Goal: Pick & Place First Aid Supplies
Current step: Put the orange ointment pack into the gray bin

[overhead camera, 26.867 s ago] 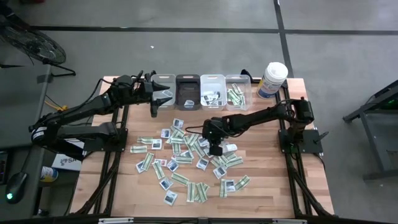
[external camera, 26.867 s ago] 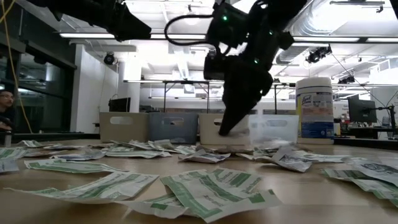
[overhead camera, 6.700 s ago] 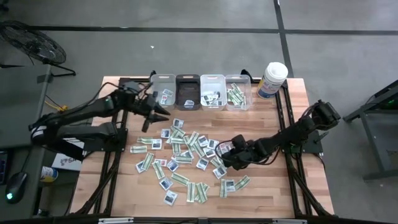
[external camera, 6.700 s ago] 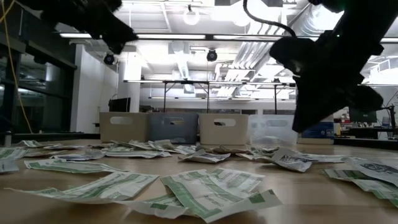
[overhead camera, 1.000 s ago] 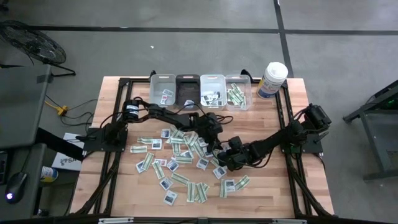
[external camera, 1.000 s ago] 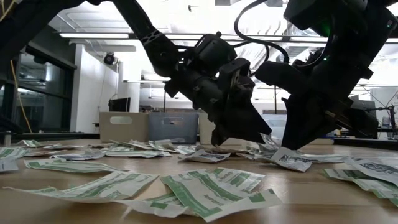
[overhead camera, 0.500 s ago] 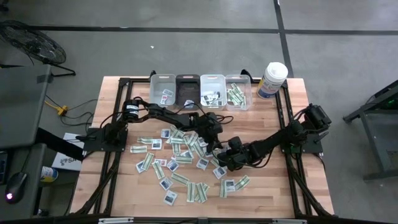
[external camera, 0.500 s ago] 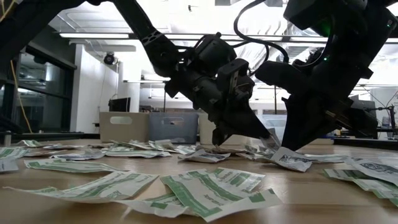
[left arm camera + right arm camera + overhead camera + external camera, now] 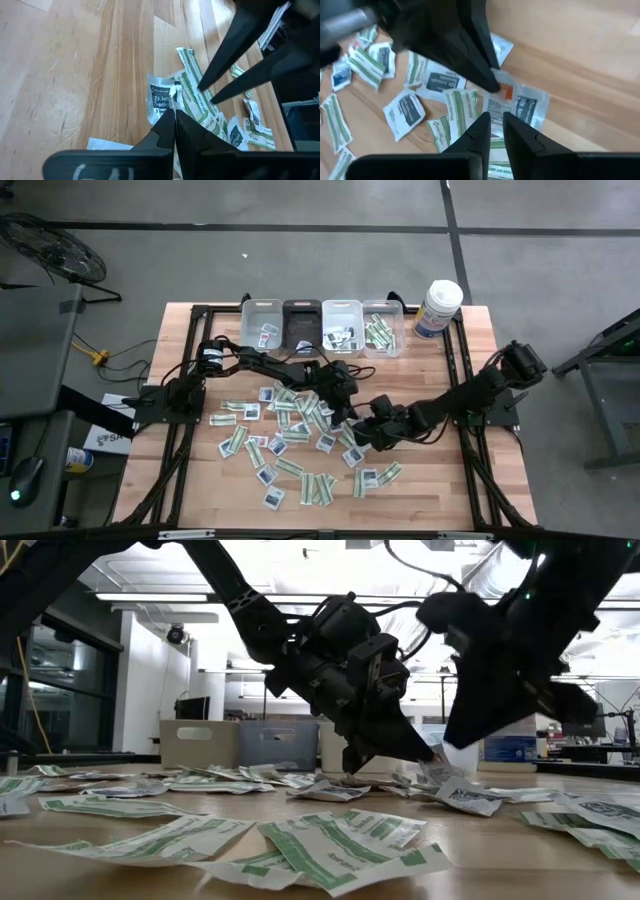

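Many first aid supplies (image 9: 290, 430), green-and-white strips and squarish white packets, lie flat and scattered on the wooden table. My left gripper (image 9: 175, 111) is down at the right side of the pile, shut on the edge of a white packet with an orange mark (image 9: 516, 106). My right gripper (image 9: 492, 122) hangs just above that same packet. Its fingers stand a little apart, with nothing between them. In the high view the two grippers nearly meet, left (image 9: 349, 412) and right (image 9: 362, 430). My left gripper has its shut fingertips (image 9: 495, 87) on the packet's edge beside the orange mark (image 9: 506, 92). It comes slanting down from the table's left and far side. The fingers hide how much of the edge lies between them. The packet is held up off the table.
Four small bins (image 9: 322, 328) stand in a row at the far edge, and some hold packets. A tall white canister (image 9: 440, 307) stands to their right. Bare wood shows near the table's right edge (image 9: 440, 470) and along the left (image 9: 200, 470).
My right gripper has lifted up off the packets, so that in the low view its fingertips stand clear of the table. My left gripper has come down and across to the pile.
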### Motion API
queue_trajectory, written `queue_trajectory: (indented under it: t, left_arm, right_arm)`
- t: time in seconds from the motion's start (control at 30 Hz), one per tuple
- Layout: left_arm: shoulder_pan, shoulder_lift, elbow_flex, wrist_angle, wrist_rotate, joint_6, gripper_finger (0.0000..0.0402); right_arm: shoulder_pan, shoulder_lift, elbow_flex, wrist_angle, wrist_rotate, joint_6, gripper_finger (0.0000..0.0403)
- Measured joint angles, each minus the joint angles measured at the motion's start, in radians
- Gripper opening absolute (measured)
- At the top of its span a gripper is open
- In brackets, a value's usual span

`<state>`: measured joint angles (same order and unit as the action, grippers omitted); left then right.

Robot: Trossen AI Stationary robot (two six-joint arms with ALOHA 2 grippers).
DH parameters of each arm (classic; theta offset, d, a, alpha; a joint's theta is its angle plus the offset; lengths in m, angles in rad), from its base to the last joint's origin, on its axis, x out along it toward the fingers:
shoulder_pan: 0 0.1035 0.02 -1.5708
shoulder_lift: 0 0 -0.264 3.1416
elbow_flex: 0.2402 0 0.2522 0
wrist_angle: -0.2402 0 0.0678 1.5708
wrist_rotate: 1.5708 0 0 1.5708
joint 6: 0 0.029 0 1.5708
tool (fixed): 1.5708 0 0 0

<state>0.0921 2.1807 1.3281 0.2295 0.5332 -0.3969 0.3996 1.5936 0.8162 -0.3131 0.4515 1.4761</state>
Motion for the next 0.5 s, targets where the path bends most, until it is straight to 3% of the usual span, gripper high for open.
queue_trajectory:
  t: [0.5]
  left_arm:
    - [0.007,0.000,0.103,-0.061,0.118,0.050,0.0000]
  right_arm:
    - [0.005,-0.092,0.000,-0.078,0.023,-0.026,0.0064]
